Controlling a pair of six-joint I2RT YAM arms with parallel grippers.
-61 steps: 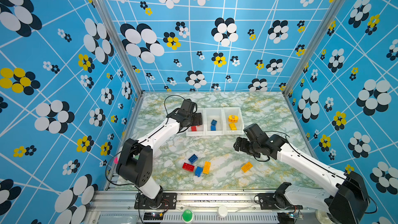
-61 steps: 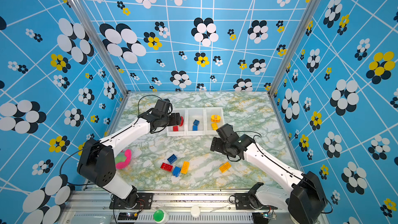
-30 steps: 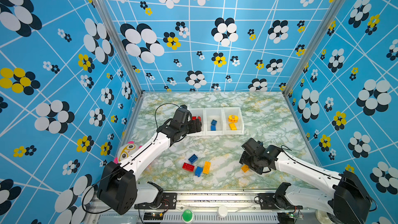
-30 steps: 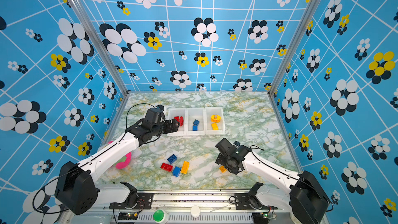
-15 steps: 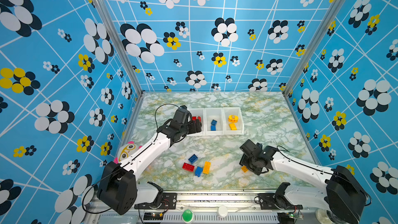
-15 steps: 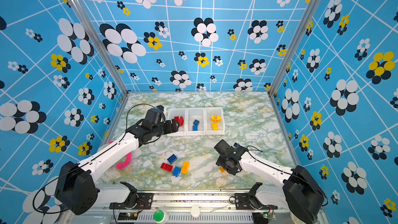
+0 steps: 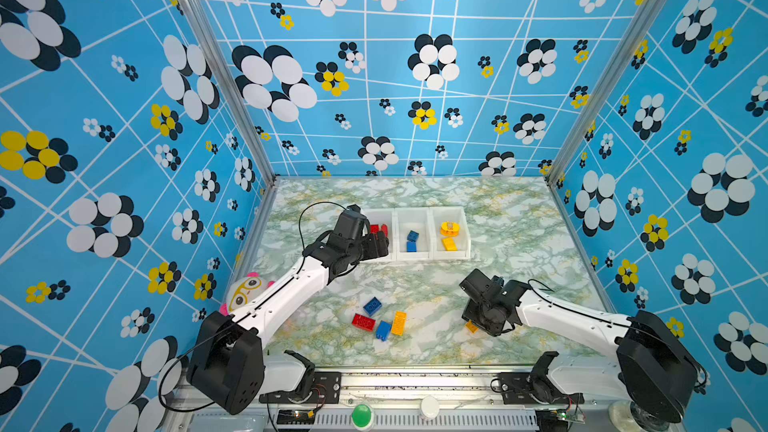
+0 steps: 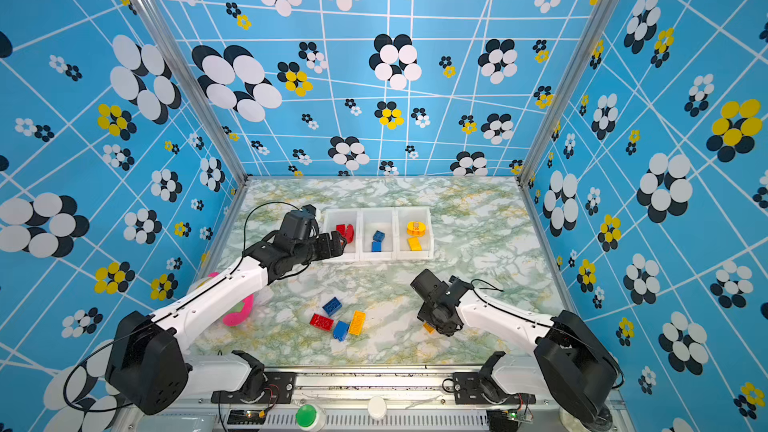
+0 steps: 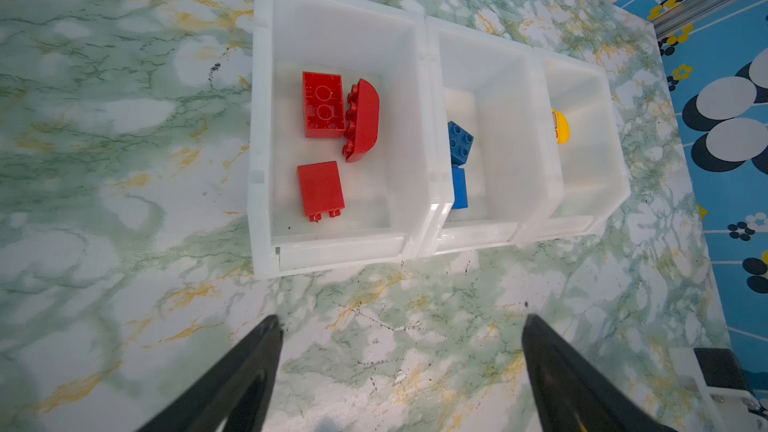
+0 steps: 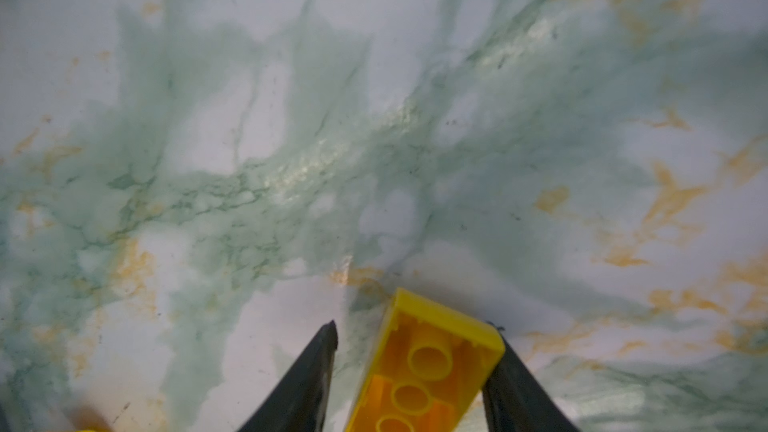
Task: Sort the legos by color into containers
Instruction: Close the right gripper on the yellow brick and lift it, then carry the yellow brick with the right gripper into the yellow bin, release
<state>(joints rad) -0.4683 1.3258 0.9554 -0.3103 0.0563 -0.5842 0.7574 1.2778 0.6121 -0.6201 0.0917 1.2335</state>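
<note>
Right gripper straddled the yellow brick on the table, jaws apart, one finger touching it, a gap at the other; left gripper hung spread wide just before the containers; reds, blues and yellows sat binned by colour; four loose legos lay front-centre.

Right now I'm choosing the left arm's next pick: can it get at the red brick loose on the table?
Probably yes. The left gripper is open and empty near the bins; the red brick lies uncovered on the table. A blue brick close beside it may crowd one finger.
</note>
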